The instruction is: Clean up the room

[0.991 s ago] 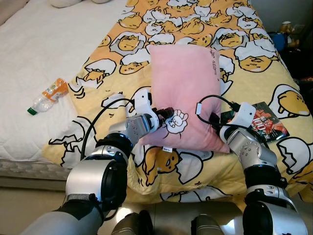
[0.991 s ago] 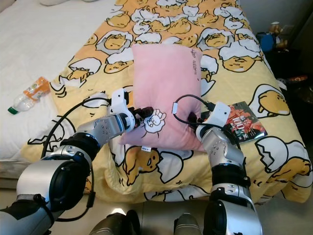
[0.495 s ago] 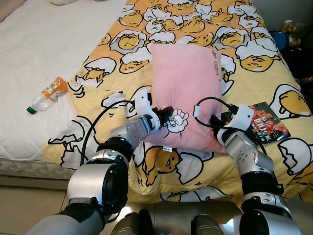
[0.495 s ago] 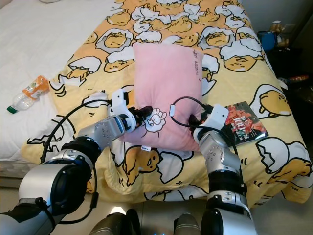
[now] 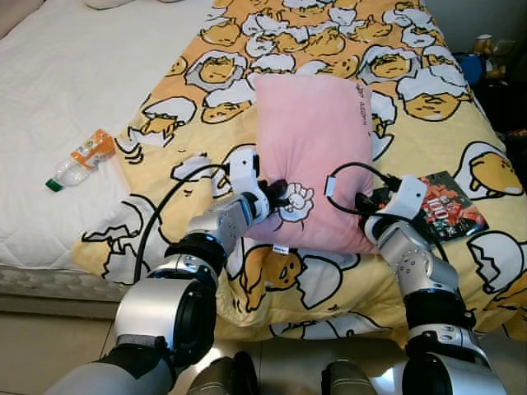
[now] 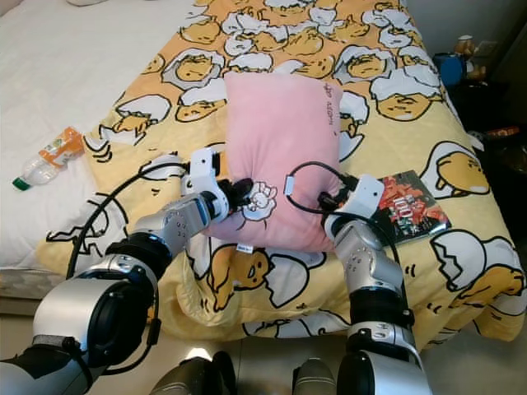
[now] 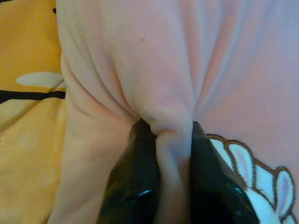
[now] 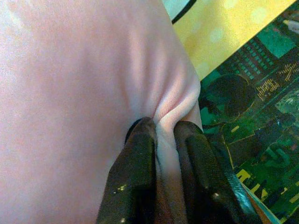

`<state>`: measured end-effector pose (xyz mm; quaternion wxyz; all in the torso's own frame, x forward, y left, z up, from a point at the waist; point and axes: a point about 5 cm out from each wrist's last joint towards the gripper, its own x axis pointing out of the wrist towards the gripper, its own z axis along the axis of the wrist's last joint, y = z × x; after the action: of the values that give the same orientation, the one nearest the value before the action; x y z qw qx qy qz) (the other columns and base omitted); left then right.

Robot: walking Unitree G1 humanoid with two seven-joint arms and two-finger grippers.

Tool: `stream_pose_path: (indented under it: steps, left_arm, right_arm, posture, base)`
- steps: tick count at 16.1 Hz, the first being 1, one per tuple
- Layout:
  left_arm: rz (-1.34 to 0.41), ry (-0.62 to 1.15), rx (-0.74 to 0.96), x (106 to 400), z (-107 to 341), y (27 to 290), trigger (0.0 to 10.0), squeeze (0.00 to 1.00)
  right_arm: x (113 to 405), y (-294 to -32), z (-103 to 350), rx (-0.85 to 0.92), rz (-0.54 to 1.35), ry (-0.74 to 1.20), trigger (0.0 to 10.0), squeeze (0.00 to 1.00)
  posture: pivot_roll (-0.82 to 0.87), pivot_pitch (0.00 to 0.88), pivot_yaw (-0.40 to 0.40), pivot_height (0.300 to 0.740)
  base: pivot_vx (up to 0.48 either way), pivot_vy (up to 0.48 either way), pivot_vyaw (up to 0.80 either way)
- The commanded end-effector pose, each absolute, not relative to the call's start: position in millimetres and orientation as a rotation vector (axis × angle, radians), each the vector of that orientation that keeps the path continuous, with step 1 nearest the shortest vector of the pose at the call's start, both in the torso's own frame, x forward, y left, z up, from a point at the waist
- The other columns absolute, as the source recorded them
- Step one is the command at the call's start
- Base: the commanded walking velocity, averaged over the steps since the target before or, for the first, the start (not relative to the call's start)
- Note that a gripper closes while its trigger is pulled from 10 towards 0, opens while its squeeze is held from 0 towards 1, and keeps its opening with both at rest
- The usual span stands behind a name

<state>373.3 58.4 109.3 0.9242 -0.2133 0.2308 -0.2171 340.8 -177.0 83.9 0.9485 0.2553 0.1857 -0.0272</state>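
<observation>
Pink plush pillow [image 5: 311, 156] lies on the egg-print duvet [image 5: 428, 107] near the bed's foot. Left end effector [image 7: 169, 154] and right end effector [image 8: 161, 135] each pinch a fabric fold at its near corners, probably to lift it evenly.

I see a bed [image 5: 49, 107] with a white quilted mattress cover on its left part and a yellow duvet [image 5: 461, 123] printed with cartoon eggs across the rest. Pale tiled floor [image 5: 49, 346] runs along the near edge. A dark cluttered corner [image 5: 506, 82] sits at far right.
</observation>
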Motion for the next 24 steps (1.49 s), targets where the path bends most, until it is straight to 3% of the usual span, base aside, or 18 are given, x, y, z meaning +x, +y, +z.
stream_pose_path:
  steps: [1, 4, 7, 12, 13, 14, 17, 20, 24]
  left_arm:
    - [-0.442, 0.514, -0.450, 368, 99, 58, 0.0, 0.00]
    - [-0.445, 0.456, -0.448, 373, 108, 60, 0.0, 0.00]
    - [-0.443, 0.195, -0.316, 399, 167, 72, 0.0, 0.00]
    - [-0.446, -0.070, -0.179, 417, 244, 89, 0.0, 0.00]
    - [-0.426, -0.095, -0.141, 418, 253, 93, 1.3, 0.00]
    - [-0.413, -0.119, -0.100, 419, 258, 96, 10.0, 0.00]
    - [-0.411, -0.148, -0.051, 419, 261, 98, 10.0, 0.00]
    - [-0.398, -0.172, -0.021, 419, 264, 100, 10.0, 0.00]
    - [-0.397, -0.224, 0.017, 419, 273, 100, 10.0, 0.00]
  right_arm:
    - [341, -166, 78, 0.504, -0.022, 0.407, 0.0, 0.00]
    - [346, -162, 85, 0.478, 0.005, 0.372, 0.0, 0.00]
    - [370, -152, 137, 0.394, 0.050, 0.165, 0.0, 0.00]
    - [388, -152, 223, 0.310, 0.077, -0.164, 0.0, 0.00]
    - [388, -152, 234, 0.255, 0.061, -0.217, 0.0, 0.00]
    - [385, -153, 243, 0.200, 0.032, -0.276, 10.0, 0.00]
    - [377, -157, 258, 0.123, -0.036, -0.407, 10.0, 0.00]
    - [373, -158, 252, 0.128, -0.063, -0.415, 10.0, 0.00]
    - [368, -156, 242, 0.089, -0.067, -0.417, 10.0, 0.00]
  posture:
    - [-0.27, 0.084, 0.104, 0.723]
    - [-0.27, 0.059, 0.104, 0.723]
    - [-0.26, 0.020, 0.098, 0.723]
    - [-0.25, 0.000, 0.102, 0.723]
    - [-0.25, 0.000, 0.103, 0.723]
    - [-0.24, 0.000, 0.105, 0.723]
    - [-0.25, 0.000, 0.115, 0.723]
    - [-0.26, 0.000, 0.120, 0.723]
    - [-0.26, 0.000, 0.126, 0.723]
  base:
    - [0.000, 0.000, 0.00]
    - [0.000, 0.000, 0.00]
    - [0.000, 0.000, 0.00]
    - [0.000, 0.000, 0.00]
    - [0.000, 0.000, 0.00]
    - [0.000, 0.000, 0.00]
    - [0.000, 0.000, 0.00]
    - [0.000, 0.000, 0.00]
    - [0.000, 0.444, 0.00]
